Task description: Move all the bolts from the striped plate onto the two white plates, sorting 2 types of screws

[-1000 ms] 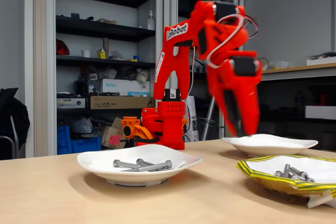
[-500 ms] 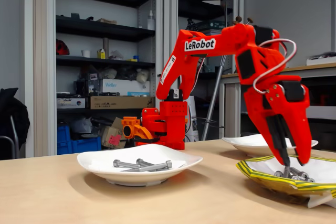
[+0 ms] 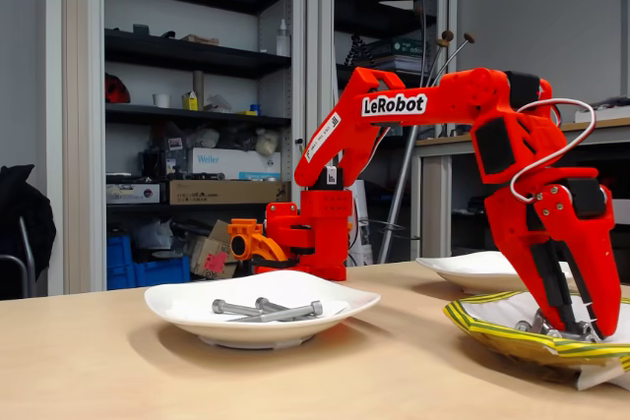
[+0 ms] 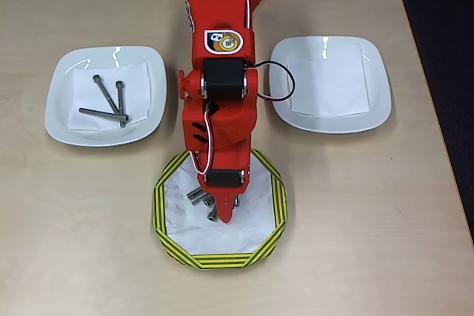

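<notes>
The striped plate (image 3: 489, 333) (image 4: 167, 236) sits at the table's front and holds a few short stubby bolts (image 3: 539, 324) (image 4: 197, 196). My red gripper (image 3: 587, 330) (image 4: 224, 217) reaches down into this plate, its tips among the bolts and its fingers nearly shut. I cannot see anything clamped between them. One white plate (image 3: 182, 314) (image 4: 59, 118) carries three long bolts (image 3: 266, 311) (image 4: 108, 98) on a paper sheet. The other white plate (image 3: 461, 268) (image 4: 372, 107) holds only a white paper sheet.
The arm's red base (image 3: 310, 233) stands at the back of the table between the two white plates. Shelves and boxes fill the room behind. Bare tabletop (image 4: 370, 220) lies right and left of the striped plate.
The arm has swung from between the two white plates over to the striped plate and lowered, so the gripper tips now sit among the short bolts.
</notes>
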Robot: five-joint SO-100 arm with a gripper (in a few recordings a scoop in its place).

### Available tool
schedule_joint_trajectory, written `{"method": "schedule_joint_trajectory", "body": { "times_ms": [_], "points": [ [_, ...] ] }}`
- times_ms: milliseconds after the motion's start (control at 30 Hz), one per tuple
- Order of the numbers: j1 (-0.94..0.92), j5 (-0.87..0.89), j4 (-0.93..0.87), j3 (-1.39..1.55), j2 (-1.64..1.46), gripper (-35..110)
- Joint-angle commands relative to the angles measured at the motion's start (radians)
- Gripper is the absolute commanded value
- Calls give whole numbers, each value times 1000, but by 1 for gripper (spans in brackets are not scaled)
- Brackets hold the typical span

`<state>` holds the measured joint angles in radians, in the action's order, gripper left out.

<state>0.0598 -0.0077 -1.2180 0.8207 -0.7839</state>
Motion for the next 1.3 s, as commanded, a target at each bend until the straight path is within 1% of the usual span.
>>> {"method": "schedule_joint_trajectory", "body": {
  "times_ms": [0, 267, 333, 400, 500, 633, 800, 967, 1167, 1267],
  "points": [
    [0, -9, -3, -12, -9, 9],
    [-26, -3, -84, -57, -9, 7],
    [-32, 26, -101, -57, -28, 6],
    [-41, 117, -120, -57, -49, 8],
    [-60, 371, -129, -49, -92, 9],
    [-83, 683, -130, -52, -135, 7],
    [-81, 957, -109, -69, -138, 10],
    [-64, 1160, -67, -67, -117, 14],
    [-46, 1261, 64, -66, -69, 14],
    [-25, 1305, 94, -107, -28, 14]
  ]
}}
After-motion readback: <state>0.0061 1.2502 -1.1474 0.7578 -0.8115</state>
